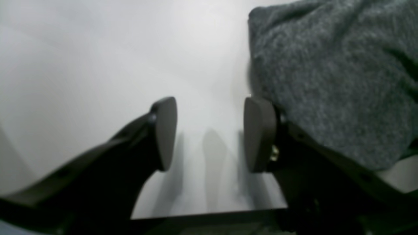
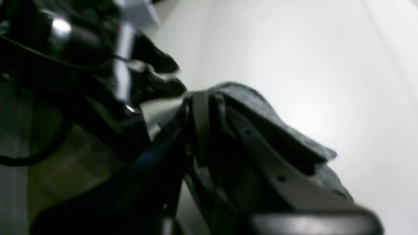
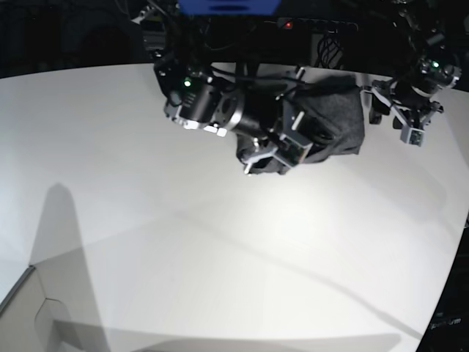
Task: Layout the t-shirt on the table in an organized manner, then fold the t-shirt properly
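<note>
- Pinching a fold of the t-shirt (image 2: 254, 101), the right gripper (image 2: 209, 98) has its jaws closed on the grey knit, w/ cloth wrapped round the fingers in the right wrist view.
- Shirt sits bunched at the far edge of the table (image 3: 220, 242), a dark crumpled block in the base view, not yet spread out.
- Left gripper (image 1: 210, 133) is half open & empty, pads hovering low over bare white top, just beside the shirt's edge (fabric touches the outer side of one finger, nothing between the pads).
- Risk: the right grip looks to hold several layers, so a pull may drag the whole wad instead of opening it.
- Risk: if the left closes where it is, it nips air; needs to shift onto the hem first.
- Risk: shirt lies near the table's back edge, so a tug that way could slide it off.
</note>
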